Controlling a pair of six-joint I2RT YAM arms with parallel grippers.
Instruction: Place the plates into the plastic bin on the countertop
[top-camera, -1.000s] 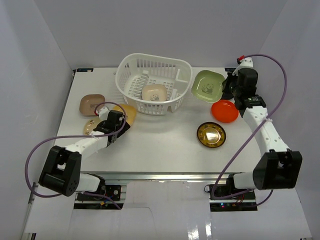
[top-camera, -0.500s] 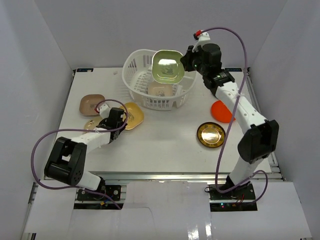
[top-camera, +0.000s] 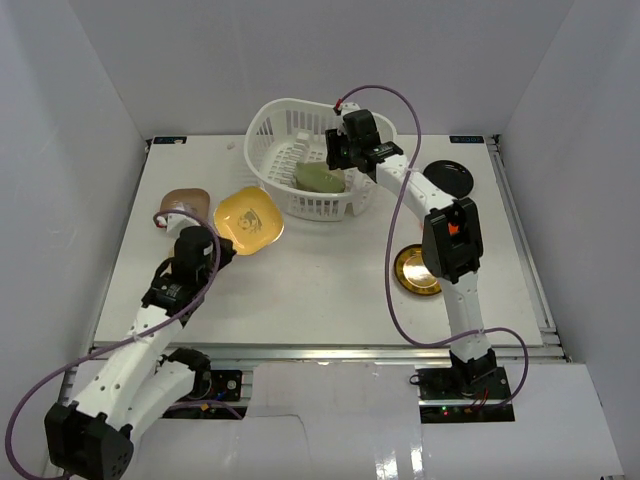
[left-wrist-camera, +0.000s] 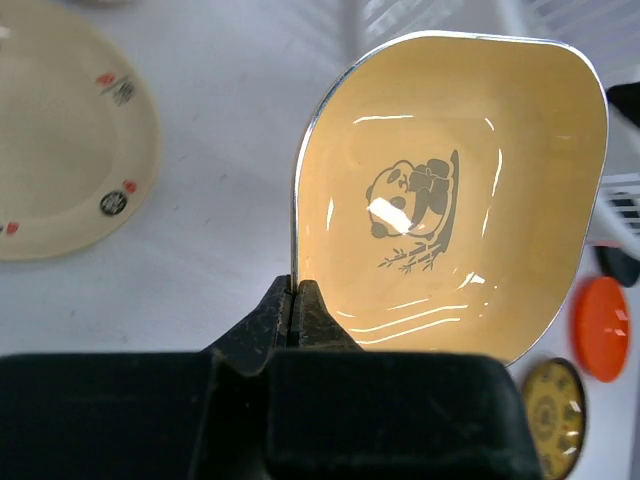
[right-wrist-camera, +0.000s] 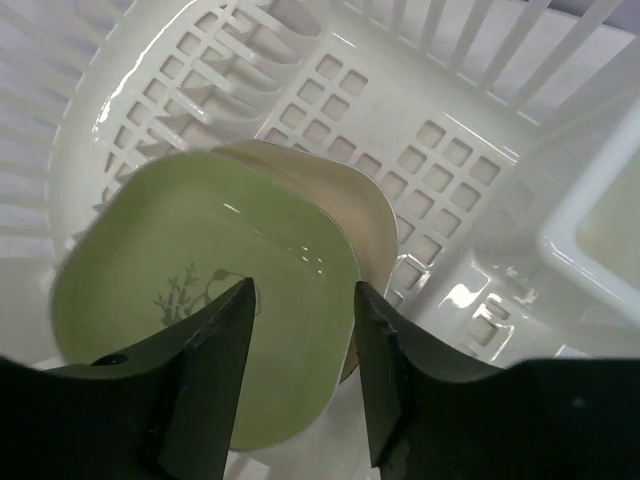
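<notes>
The left end effector (left-wrist-camera: 297, 298) is clenched on the rim of the yellow plate (left-wrist-camera: 450, 190), which is held clear of the tabletop (top-camera: 320, 290). The right end effector (right-wrist-camera: 303, 300) is parted over the green plate (right-wrist-camera: 190, 320), which is laid on a cream plate (right-wrist-camera: 375, 215) inside the plastic bin (top-camera: 290, 112)

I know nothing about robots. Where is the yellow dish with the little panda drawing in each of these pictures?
Top external: the yellow rounded-square panda dish is left of centre, held by the left gripper, just left of the white plastic lattice basket.
Left wrist: it fills the middle and right, its rim pinched at the bottom.
Right wrist: not in it.
Shared landmark: the basket, at the left wrist view's right edge and filling the right wrist view.
</notes>
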